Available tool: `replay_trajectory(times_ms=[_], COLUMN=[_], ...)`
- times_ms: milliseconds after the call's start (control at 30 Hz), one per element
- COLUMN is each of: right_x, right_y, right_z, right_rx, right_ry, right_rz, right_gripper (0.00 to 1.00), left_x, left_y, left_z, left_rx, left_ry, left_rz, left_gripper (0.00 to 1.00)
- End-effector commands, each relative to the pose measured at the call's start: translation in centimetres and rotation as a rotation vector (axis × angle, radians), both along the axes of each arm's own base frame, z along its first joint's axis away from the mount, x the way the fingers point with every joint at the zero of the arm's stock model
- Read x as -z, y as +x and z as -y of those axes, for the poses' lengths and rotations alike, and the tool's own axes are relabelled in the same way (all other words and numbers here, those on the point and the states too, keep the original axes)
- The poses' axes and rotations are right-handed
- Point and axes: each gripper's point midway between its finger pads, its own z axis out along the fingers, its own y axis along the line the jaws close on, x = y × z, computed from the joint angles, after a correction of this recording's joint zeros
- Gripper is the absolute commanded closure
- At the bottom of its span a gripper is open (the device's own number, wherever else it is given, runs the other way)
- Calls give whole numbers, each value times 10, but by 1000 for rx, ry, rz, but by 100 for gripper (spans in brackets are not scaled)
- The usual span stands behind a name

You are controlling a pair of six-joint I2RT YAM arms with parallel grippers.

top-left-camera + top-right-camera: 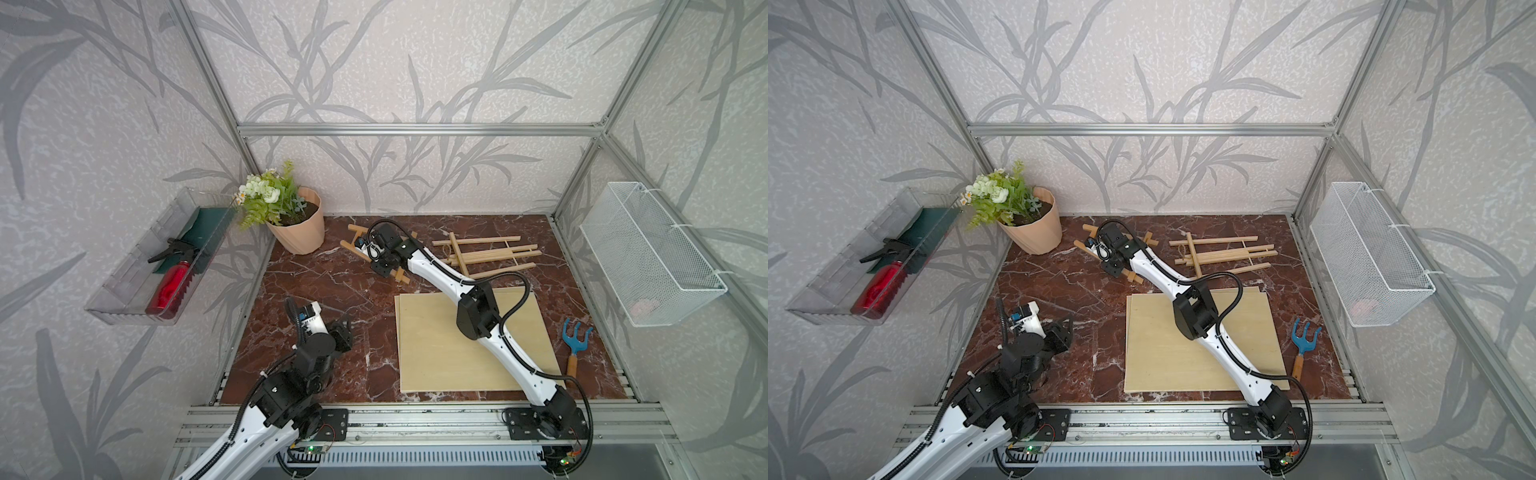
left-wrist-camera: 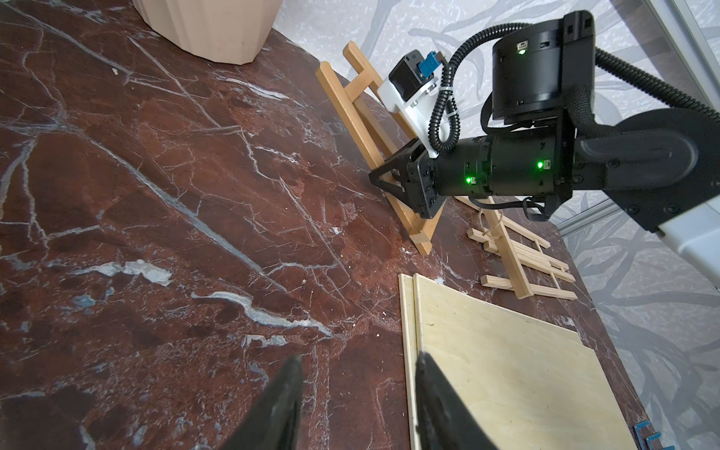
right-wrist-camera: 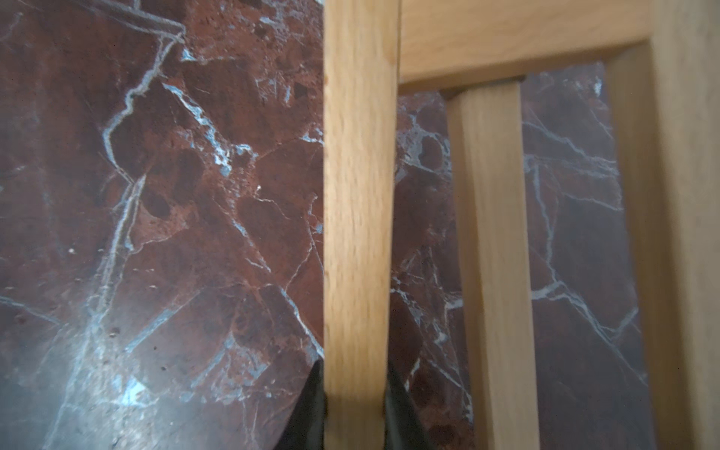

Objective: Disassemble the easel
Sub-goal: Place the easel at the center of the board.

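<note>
A small honey-coloured wooden easel [image 1: 351,245] [image 1: 1084,246] [image 2: 350,101] lies tilted on the marble table at the back, beside the plant pot. My right gripper [image 1: 380,271] [image 1: 1115,270] [image 2: 383,179] [image 3: 356,382] is shut on one of its long side bars [image 3: 358,195]. The arm hides the easel's middle in both top views. My left gripper [image 1: 345,328] [image 1: 1065,328] [image 2: 358,374] hovers over the front left of the table. It is open with nothing between its fingers, far from the easel.
A paler folded easel [image 1: 482,255] [image 2: 518,257] with a string lies flat at the back right. Two stacked plywood boards [image 1: 436,353] [image 2: 506,370] lie front centre, under the right arm. A blue hand rake [image 1: 575,340] lies to their right. A flower pot [image 1: 297,232] stands back left.
</note>
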Motion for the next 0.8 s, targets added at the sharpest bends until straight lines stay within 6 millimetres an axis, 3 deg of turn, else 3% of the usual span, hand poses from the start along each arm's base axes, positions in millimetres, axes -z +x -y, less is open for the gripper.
replay_trajectory(times_ms=[0,267,433,600,767], right_x=[-7,3,0,-16,-51], right_y=[12,10,10,4,-5], right_z=[-5,-6,-4,-7,-14], right_rx=[20,32,49,58,67], right_ry=[49,55,47,84,141], right_rz=[37,16,18,-2,6], right_gripper=[81,64,60,50,33], left_x=[7,10,11,12,11], left_y=[-1,0,0,1,0], left_z=[-3,-5,-8,-11,-17], left_rx=[-17,-31,-42,-55,-80], left_ry=[3,17,28,42,65], left_rz=[-10,-18,-19,-18,-15], left_gripper=[53,52,52,51,47])
